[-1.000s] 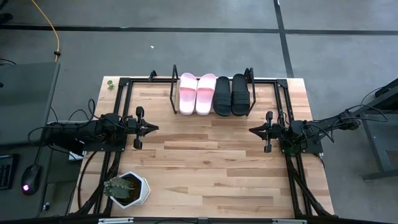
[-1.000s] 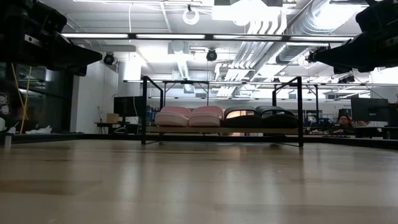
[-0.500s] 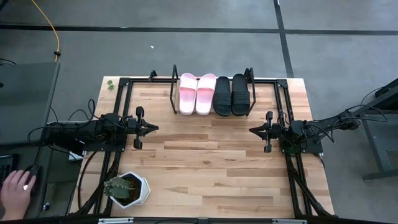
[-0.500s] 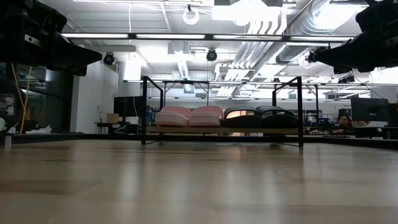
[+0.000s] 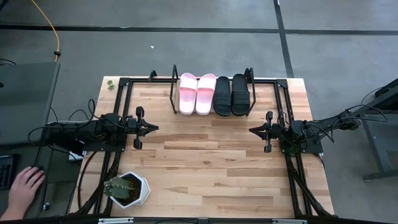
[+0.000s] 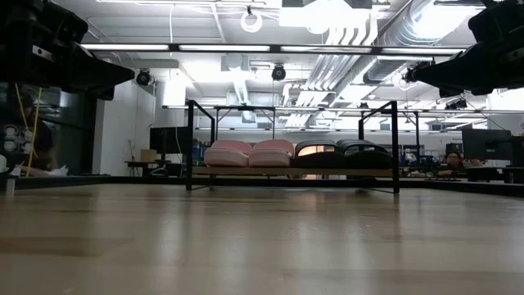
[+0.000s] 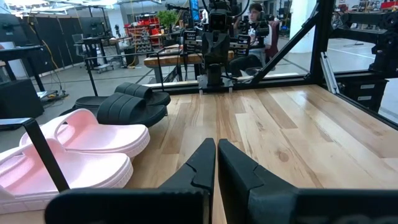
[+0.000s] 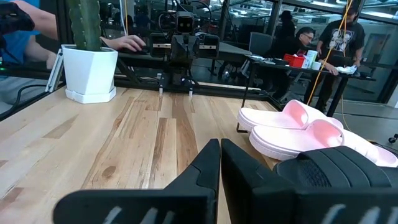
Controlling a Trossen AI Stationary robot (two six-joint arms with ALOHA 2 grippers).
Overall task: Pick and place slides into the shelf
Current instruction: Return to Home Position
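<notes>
Four slides cover shelf board.

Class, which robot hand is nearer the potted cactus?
Left. The left hand is just beyond the potted cactus on its side; the right hand is across the table.

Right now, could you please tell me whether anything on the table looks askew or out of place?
Nothing stands out. The pink slides and black slides sit side by side, parallel, on the shelf. The left tool and right tool are shut, parked at opposite table sides. The plant stands upright.
</notes>
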